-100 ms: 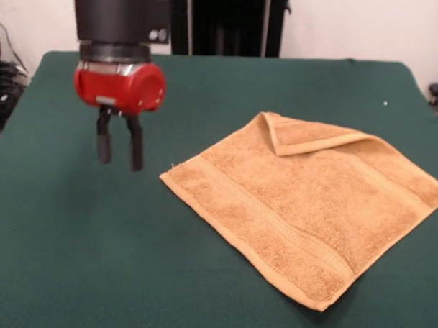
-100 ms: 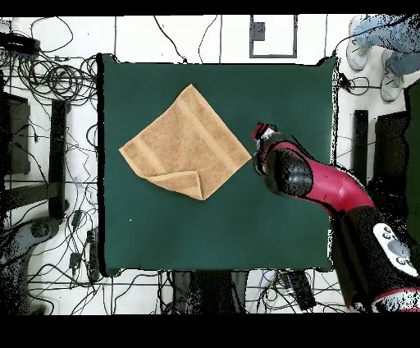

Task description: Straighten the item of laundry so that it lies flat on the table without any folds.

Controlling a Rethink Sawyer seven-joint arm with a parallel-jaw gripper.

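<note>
Tan-orange terry towel [image 1: 304,203], woven border bands in the same tan. Table [image 1: 93,260] plain dark green. Arm [image 2: 336,190] red and black; gripper [image 1: 119,152] black under a glossy red wrist housing [image 1: 119,85].

wall [image 1: 367,29]: white | floor [image 2: 49,271]: pale, cables [image 2: 57,78] | poss. shoes [image 2: 361,53]

You see the towel [image 1: 311,203] lying on the table [image 1: 79,260], right of centre in the front view, its far corner folded onto itself. The gripper [image 1: 119,160] hangs just left of the towel's left corner, apart from it.
</note>
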